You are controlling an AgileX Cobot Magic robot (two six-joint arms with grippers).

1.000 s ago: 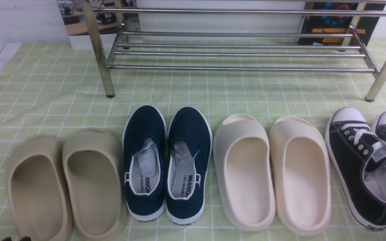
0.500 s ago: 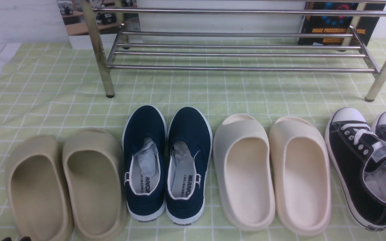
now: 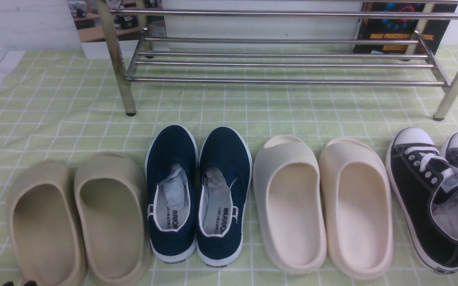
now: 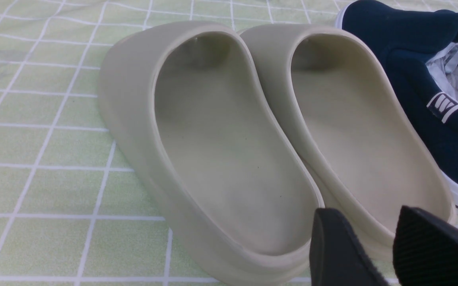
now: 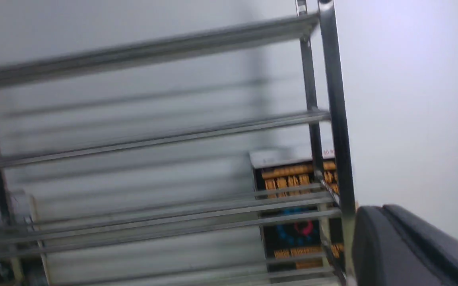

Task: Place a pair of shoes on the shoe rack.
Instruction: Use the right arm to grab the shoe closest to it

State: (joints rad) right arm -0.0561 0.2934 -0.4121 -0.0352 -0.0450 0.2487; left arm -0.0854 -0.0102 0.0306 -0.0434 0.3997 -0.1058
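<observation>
**Start with the sneakers on the right**

The black sneakers [image 3: 431, 198] sit at far right, near the rack's [image 3: 284, 81] right leg. The right gripper [image 5: 388, 216], its jaws seemingly pressed together, should open wide and grip one heel collar. The left gripper [image 4: 366, 226], narrowly parted and empty, hovers by the tan slippers [image 4: 229, 151].

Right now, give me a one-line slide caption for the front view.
Four pairs lined up on the checked cloth before the shoe rack; black sneakers far right, not yet racked.
</observation>
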